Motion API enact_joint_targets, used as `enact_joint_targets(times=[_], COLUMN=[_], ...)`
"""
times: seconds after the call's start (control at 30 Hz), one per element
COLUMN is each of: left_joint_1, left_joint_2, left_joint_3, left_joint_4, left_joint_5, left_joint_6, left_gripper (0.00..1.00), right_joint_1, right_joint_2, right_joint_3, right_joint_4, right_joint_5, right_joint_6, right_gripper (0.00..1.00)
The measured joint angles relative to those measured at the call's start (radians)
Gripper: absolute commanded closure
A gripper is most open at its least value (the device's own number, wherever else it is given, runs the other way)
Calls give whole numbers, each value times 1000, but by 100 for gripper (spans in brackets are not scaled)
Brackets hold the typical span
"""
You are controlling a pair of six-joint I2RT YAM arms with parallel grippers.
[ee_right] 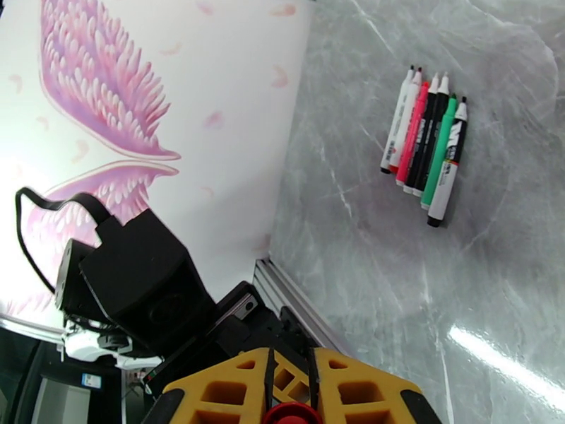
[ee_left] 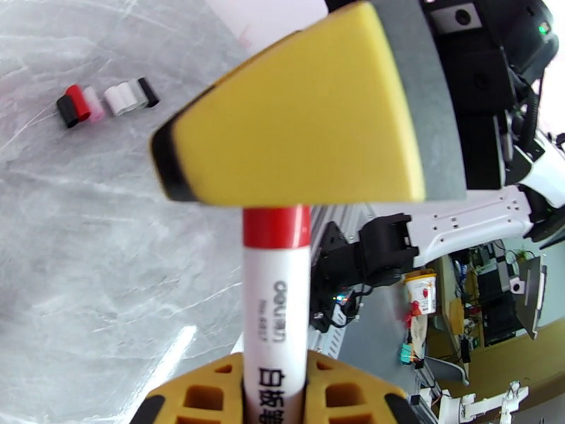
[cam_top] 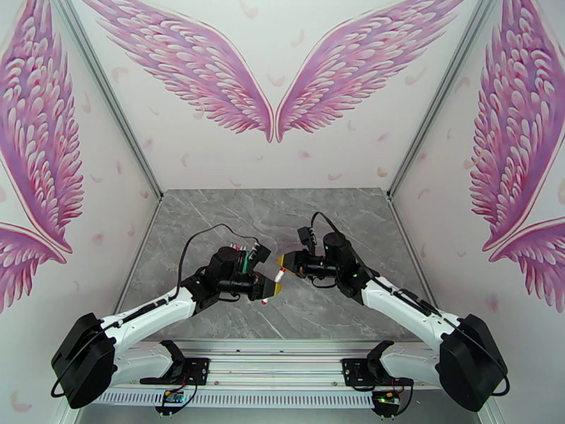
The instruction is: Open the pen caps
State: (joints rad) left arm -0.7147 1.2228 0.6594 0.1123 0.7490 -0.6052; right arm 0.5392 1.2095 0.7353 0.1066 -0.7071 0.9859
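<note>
Above table [cam_top: 212, 227] centre, red pen cap [ee_left: 276, 226] on white pen barrel [ee_left: 277, 312], long axis near-left to far-right, cap end toward right fingers [ee_left: 304, 128], clamped on it; left fingers [ee_left: 205, 397] grip barrel.

red cap [ee_left: 276, 226]: its top end is disappearing behind the yellow pad [ee_left: 304, 114] directly above it, which is hiding the contact there. Below the cap, the white barrel [ee_left: 276, 312] is running off the bottom edge, with its print getting cut. Far up-left of the cap, the loose caps [ee_left: 106, 102] are blurring together, count unclear; in the right wrist view the bottom edge is clipping the cap.
</note>
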Motion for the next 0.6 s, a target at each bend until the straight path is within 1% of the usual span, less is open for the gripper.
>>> enact_joint_targets(times=[0.23,0.33,0.4,0.47,0.6], left_joint_1=[5,4,-3,-21,-72], left_joint_2=[3,12,17,20,27], left_joint_3=[1,10,29,51,111], left_joint_4=[112,120,78,22,-84], left_joint_5=[116,128,107,56,-90], left_joint_6=[-27,-15,13,51,119], left_gripper=[95,96,97,98,99], right_joint_1=[-36,-47,-52,-54,-54], right_joint_2=[-91,-112,-118,-117,-108], right_joint_3=[-37,-41,-31,3,95], right_joint_4=[77,66,16,-81,-288], right_joint_5=[-106,-113,-99,-68,21], right_joint_6=[-35,-52,-72,-86,-109], right_gripper=[87,89,90,90,92])
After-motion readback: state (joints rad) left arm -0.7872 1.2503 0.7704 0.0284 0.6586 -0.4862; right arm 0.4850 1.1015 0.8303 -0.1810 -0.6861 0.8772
